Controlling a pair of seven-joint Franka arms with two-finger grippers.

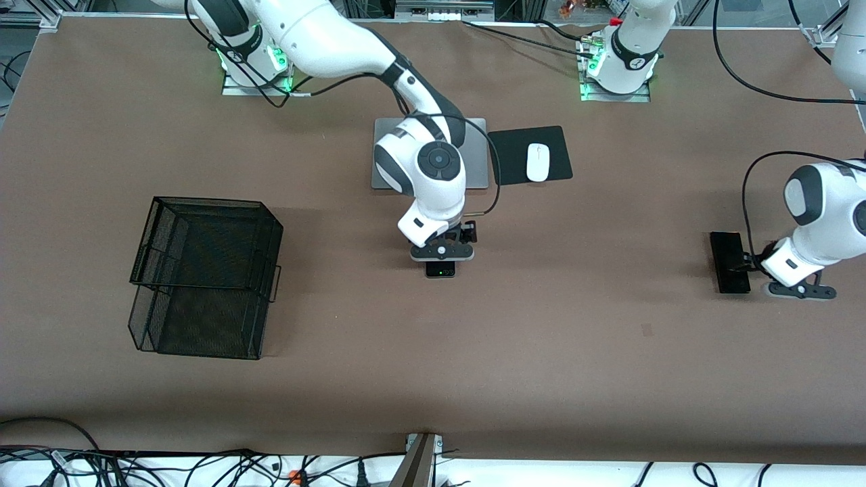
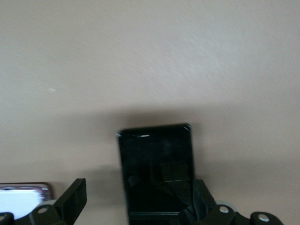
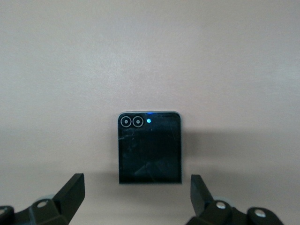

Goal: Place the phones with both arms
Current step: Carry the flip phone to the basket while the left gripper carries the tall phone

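Observation:
The small squarish black phone (image 1: 440, 269) with a green dot lies mid-table; in the right wrist view (image 3: 150, 147) it shows two camera rings. My right gripper (image 1: 446, 242) hangs just over it, open and empty (image 3: 137, 197), the phone just ahead of the fingertips. The long slim black phone (image 1: 729, 262) lies toward the left arm's end. My left gripper (image 1: 752, 262) is low over it and open (image 2: 138, 201), with the phone (image 2: 157, 173) between the fingers, close to one finger (image 2: 201, 197). The pale phone (image 2: 23, 197) shows at the edge of the left wrist view, hidden in the front view.
A black wire mesh basket (image 1: 203, 277) stands toward the right arm's end. A silver laptop (image 1: 477, 145) lies under the right arm, with a white mouse (image 1: 538, 162) on a black pad (image 1: 507, 159) beside it.

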